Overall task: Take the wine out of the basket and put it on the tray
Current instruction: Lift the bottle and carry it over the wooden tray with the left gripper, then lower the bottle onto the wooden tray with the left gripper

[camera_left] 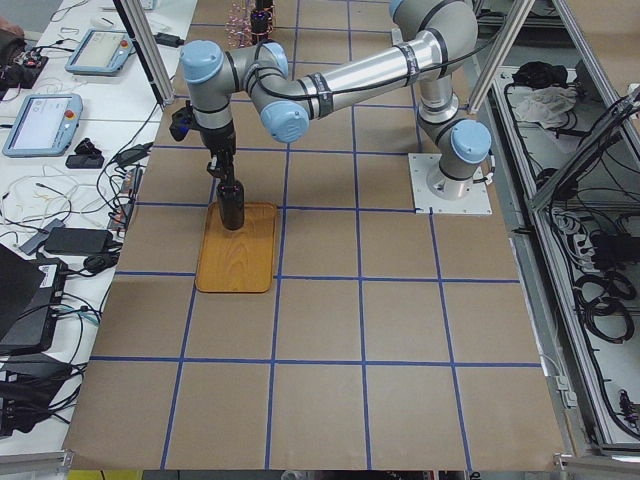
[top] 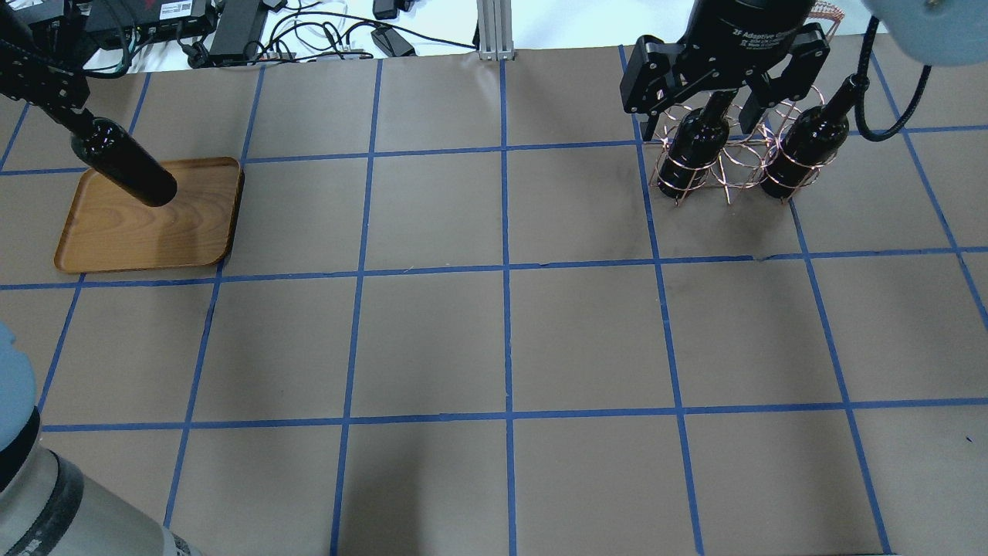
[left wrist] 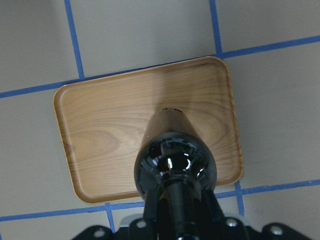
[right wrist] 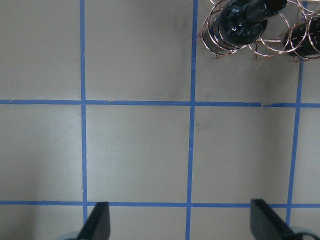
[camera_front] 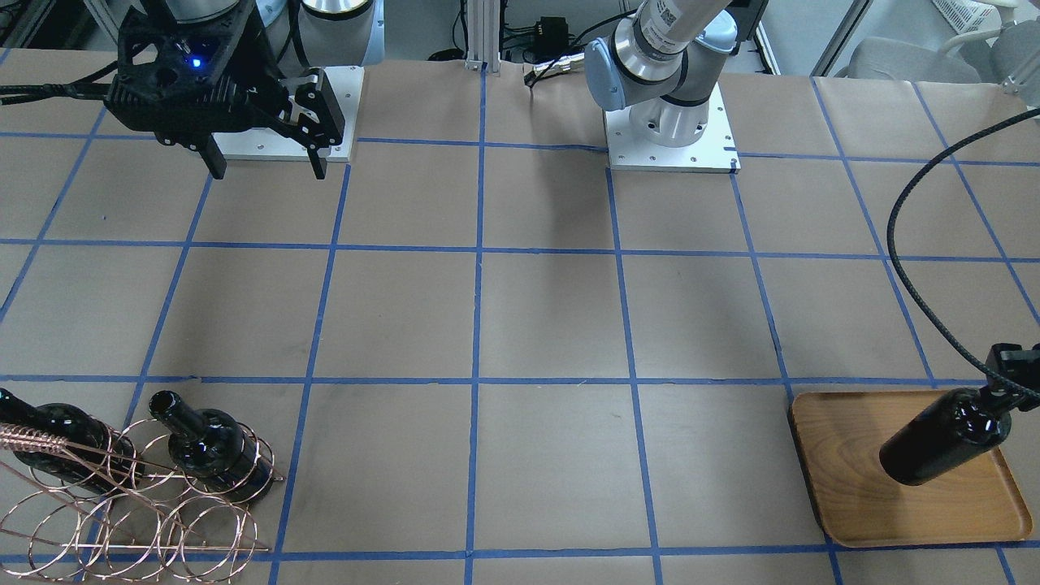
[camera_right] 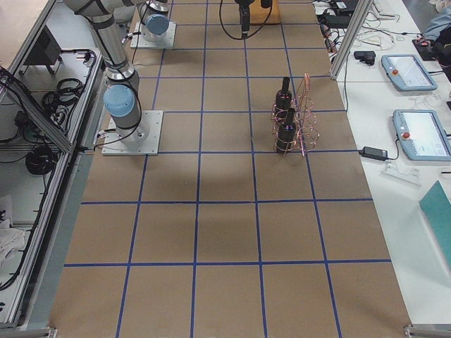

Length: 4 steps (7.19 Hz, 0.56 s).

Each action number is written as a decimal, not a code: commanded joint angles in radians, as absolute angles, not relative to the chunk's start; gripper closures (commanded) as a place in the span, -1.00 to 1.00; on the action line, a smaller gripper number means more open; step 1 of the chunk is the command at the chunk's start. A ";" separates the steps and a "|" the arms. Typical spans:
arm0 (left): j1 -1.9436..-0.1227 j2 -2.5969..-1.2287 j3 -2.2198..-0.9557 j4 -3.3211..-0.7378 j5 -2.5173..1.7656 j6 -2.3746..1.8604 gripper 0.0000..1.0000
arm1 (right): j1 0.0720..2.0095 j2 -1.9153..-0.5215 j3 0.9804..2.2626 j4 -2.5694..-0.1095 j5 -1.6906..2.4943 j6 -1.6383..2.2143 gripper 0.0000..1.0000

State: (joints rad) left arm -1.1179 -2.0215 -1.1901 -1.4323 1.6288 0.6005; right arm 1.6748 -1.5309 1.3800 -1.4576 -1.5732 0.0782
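Glossy near-black glass wine bottle point(camera_front: 942, 439) hanging upright, long axis vertical, neck up, base over light-brown wooden tray point(camera_front: 853, 504). Left claw point(camera_front: 1001, 388) pointing down, clamping neck. Right claw point(camera_front: 268, 169) hovering wide open, empty.

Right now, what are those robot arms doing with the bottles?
The left gripper is holding one bottle by its neck, upright, right over the tray. I cannot tell if the bottle is touching the tray. The right gripper is open and empty, up in the air above the table. Two more bottles stand in the basket.
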 commanded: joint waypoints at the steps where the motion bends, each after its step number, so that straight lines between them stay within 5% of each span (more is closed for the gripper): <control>1: -1.103 -2.060 -1.184 -1.404 1.626 0.609 1.00 | 1.675 -1.534 1.387 -1.465 -1.572 0.078 -1.00; 4: -1.100 -2.066 -1.195 -1.405 1.637 0.609 1.00 | 1.675 -1.534 1.388 -1.466 -1.572 0.078 -1.00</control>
